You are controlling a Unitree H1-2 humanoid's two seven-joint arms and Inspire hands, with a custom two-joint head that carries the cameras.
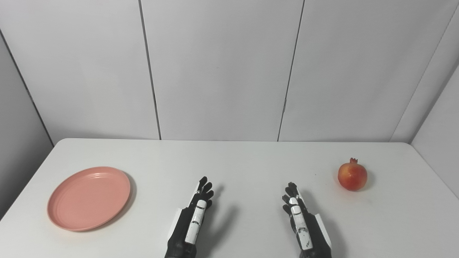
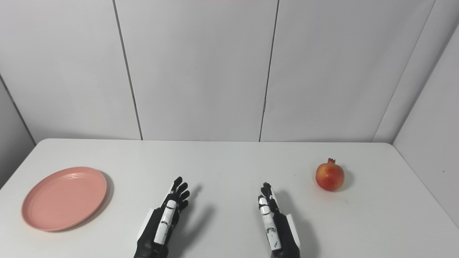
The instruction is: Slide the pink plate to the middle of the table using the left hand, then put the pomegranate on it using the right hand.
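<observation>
The round pink plastic plate sits far left on the white table; the red pomegranate sits far right. Both the left hand and right hand are open and empty. The left hand should press gently on the plate's rim and push slowly.

A plain white rectangular table with rounded far corners carries two things. A round, shallow pink plastic plate lies flat on it, well out to the left of the left hand, near the table's left edge. A red-orange pomegranate with its small crown upward sits on the surface to the right of the right hand and a little farther back, apart from it.
</observation>
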